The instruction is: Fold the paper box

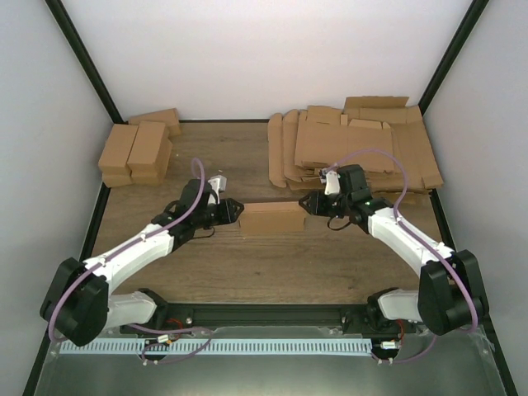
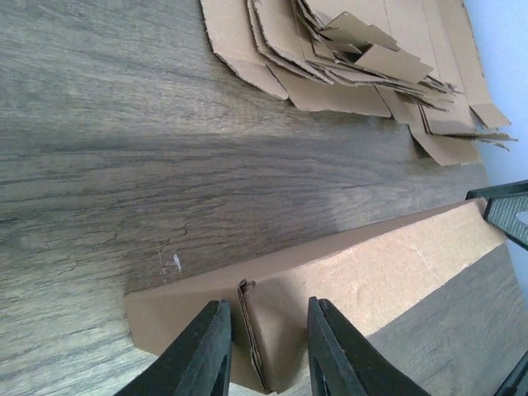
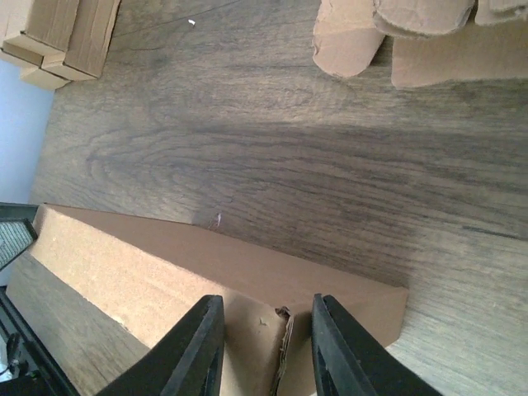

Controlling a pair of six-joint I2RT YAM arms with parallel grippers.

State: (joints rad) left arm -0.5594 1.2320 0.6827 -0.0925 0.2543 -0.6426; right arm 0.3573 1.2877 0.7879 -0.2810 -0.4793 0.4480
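Note:
The paper box is a closed brown box, upright between the two arms. My left gripper is at its left end and my right gripper is at its right end. In the left wrist view the open gripper straddles the box's end, where a tucked flap edge shows between the fingers. In the right wrist view the open gripper straddles the other end of the box in the same way.
A heap of flat cardboard blanks lies at the back right, and shows in the left wrist view. A group of finished brown boxes stands at the back left, and shows in the right wrist view. White walls enclose the table.

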